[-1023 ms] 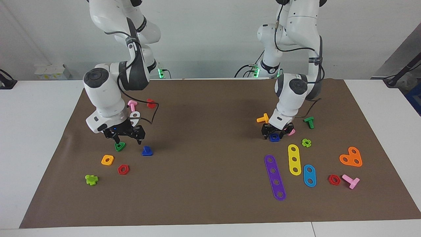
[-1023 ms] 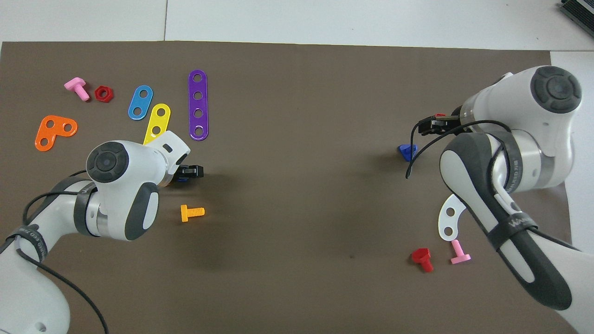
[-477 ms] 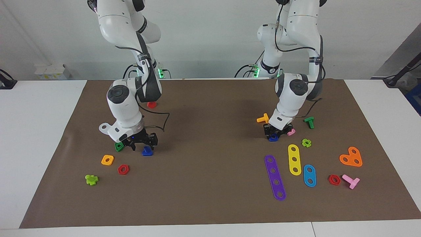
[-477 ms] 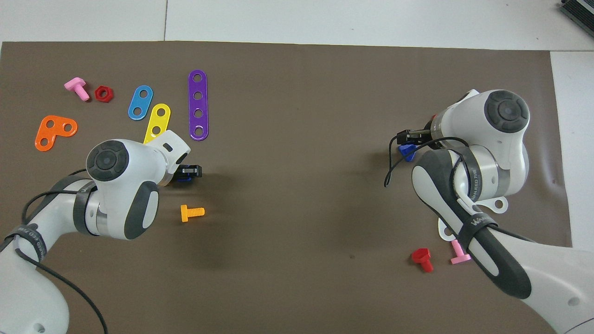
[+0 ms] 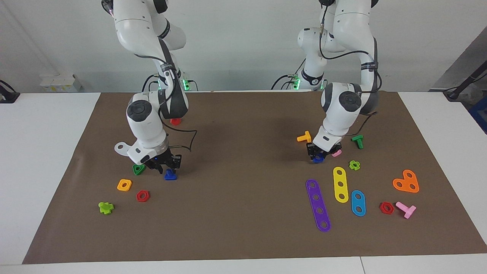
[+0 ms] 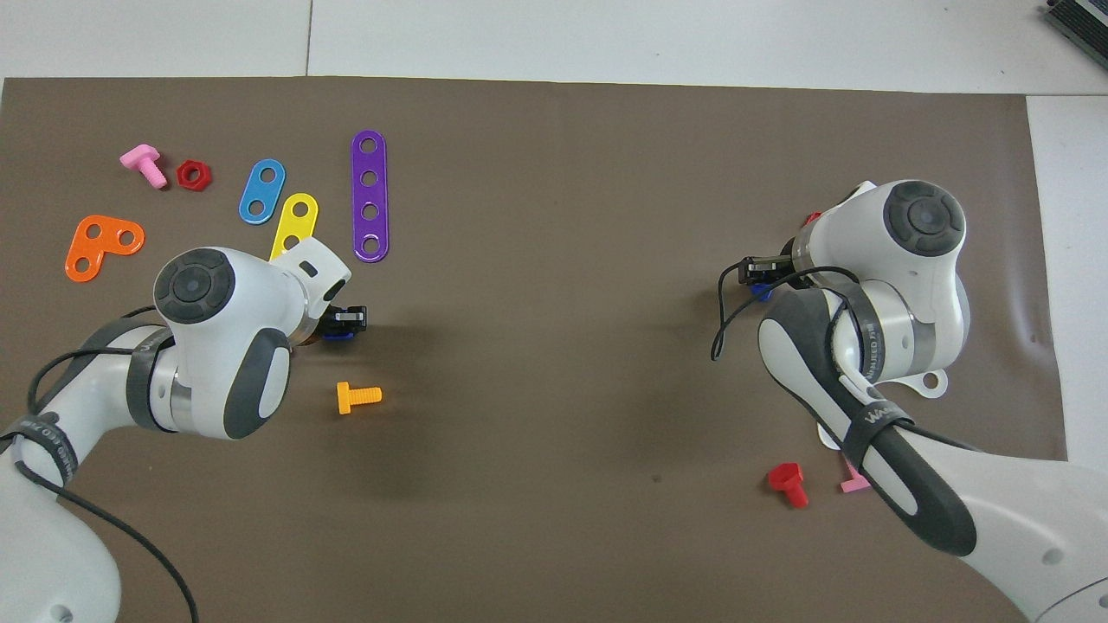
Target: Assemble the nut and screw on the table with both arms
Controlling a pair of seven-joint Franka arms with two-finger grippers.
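The nut (image 5: 318,159) is being gripped by the left tool (image 5: 319,154); the screw (image 5: 170,175) is being straddled by the right tool (image 5: 167,166), half open. A shallow pinch is risking slippage.

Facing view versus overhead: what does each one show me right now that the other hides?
Only facing: the green triangular nut, orange-yellow nut and green bolt, all covered by arms from above. Only overhead: the pink bolt beside the red bolt. Both: left gripper at the nut, right gripper over the screw.
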